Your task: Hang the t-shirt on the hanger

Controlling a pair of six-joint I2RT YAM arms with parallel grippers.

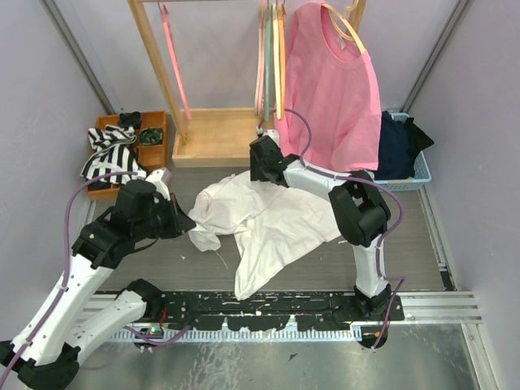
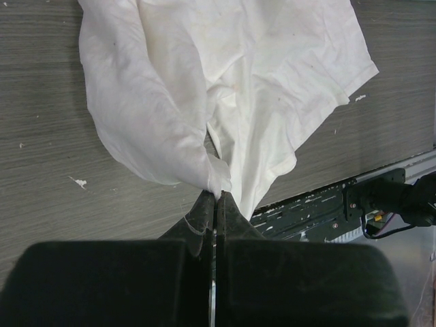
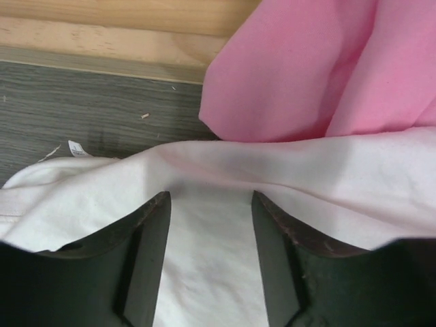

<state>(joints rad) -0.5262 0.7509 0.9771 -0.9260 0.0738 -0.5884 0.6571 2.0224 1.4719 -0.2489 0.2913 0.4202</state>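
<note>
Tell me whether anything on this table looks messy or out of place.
The plain white cotton t-shirt lies crumpled on the grey wood-grain table. At the far left, a black-and-white striped cloth spills over the rim of the orange tray. Small white flecks litter the tabletop.

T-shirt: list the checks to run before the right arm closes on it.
1. Left jaws shut on t-shirt edge: ok.
2. Right jaws open over a white fold: ok.
3. Pink t-shirt outside right jaws: ok, though close beyond.
4. T-shirt spread flat on table: not ok, crumpled.
5. Neck opening located: cannot tell.
</note>
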